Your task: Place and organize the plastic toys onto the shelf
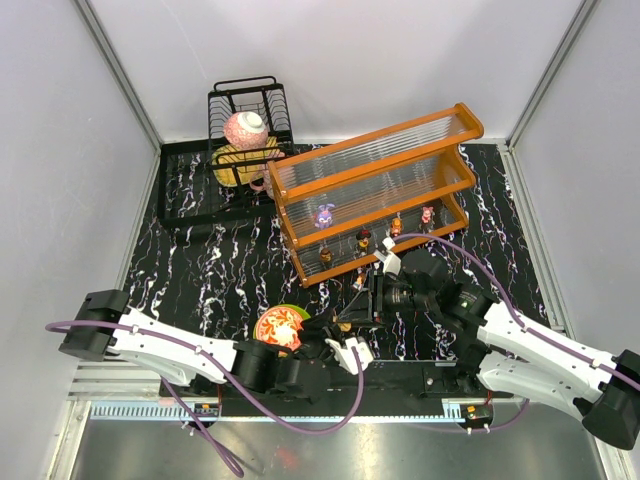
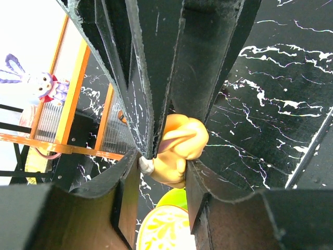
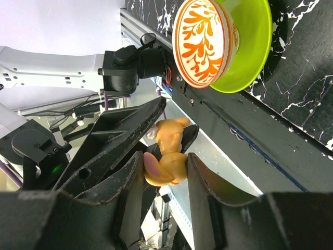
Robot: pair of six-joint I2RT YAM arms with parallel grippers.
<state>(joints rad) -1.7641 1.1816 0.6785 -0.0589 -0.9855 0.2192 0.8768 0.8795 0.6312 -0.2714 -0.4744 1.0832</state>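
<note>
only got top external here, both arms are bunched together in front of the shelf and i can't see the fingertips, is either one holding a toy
Observer: Yes. The left wrist view shows the left gripper closed on an orange toy, touching it on both sides.
Operator: and the right one
Observer: In the right wrist view the right gripper also looks closed on the same toy, so both seem to hold it at once.
Operator: which toy is it
Observer: An orange-yellow figurine with a pink patch and a small white tip; its face is hidden.
</note>
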